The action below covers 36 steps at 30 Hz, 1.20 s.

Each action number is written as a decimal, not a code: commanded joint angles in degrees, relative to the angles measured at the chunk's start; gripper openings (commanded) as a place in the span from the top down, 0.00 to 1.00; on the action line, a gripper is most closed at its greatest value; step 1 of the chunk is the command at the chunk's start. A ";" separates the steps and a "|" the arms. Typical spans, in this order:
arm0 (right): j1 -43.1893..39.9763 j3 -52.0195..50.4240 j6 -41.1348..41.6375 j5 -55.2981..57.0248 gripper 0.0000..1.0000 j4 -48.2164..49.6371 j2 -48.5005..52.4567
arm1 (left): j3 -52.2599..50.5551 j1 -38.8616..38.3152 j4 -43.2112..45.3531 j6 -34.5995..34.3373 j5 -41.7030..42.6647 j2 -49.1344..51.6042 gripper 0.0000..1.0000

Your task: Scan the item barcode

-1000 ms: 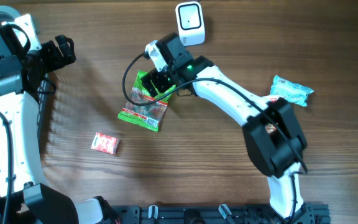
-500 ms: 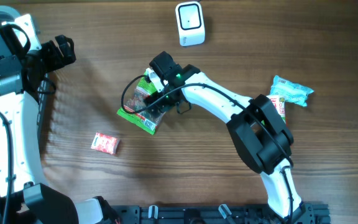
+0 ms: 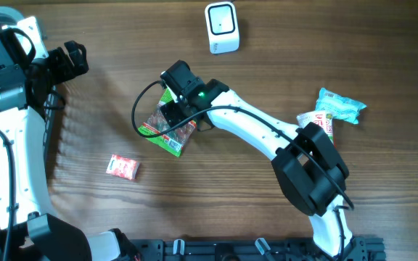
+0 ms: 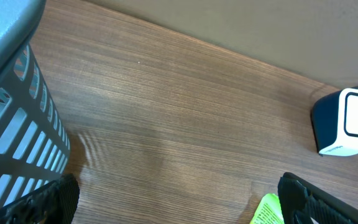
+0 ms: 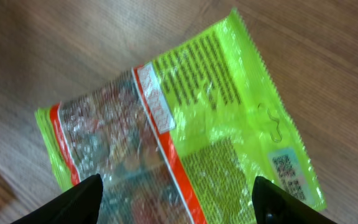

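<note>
A bright green snack bag (image 3: pixel 164 133) with a clear window and orange stripes lies flat on the wooden table. My right gripper (image 3: pixel 171 112) hangs low over it, open. In the right wrist view the bag (image 5: pixel 185 118) fills the frame, a small code label (image 5: pixel 288 168) shows near its right edge, and the right gripper (image 5: pixel 180 200) has both fingertips over the bag. The white scanner (image 3: pixel 221 27) stands at the back of the table. My left gripper (image 3: pixel 75 59) is open at the far left, with bare wood between its fingers (image 4: pixel 55 199).
A grey slatted basket (image 4: pixel 11 124) stands at the left edge beside the left arm. A small red packet (image 3: pixel 123 167) lies front left. A teal packet (image 3: pixel 339 106) and a red-and-white one (image 3: pixel 318 123) lie at the right. The scanner (image 4: pixel 347 121) also shows in the left wrist view.
The right arm has moved toward the front, away from the scanner, and settled lower over the green bag, its jaws narrowing somewhat. The bag shifted slightly left. The left arm has not moved.
</note>
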 commanded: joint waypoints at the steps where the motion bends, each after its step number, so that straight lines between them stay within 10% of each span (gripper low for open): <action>1: 0.81 -1.73 1.64 3.13 0.22 1.18 -1.18 | 0.68 0.26 0.15 0.28 0.66 0.02 0.00; 16: 3.63 -14.08 1.77 7.85 0.15 17.88 -0.07 | 0.68 0.26 0.15 0.28 0.66 0.02 0.00; 36: 3.74 -13.60 21.46 11.08 0.12 -2.49 -6.82 | 0.68 0.26 0.15 0.28 0.66 0.02 0.00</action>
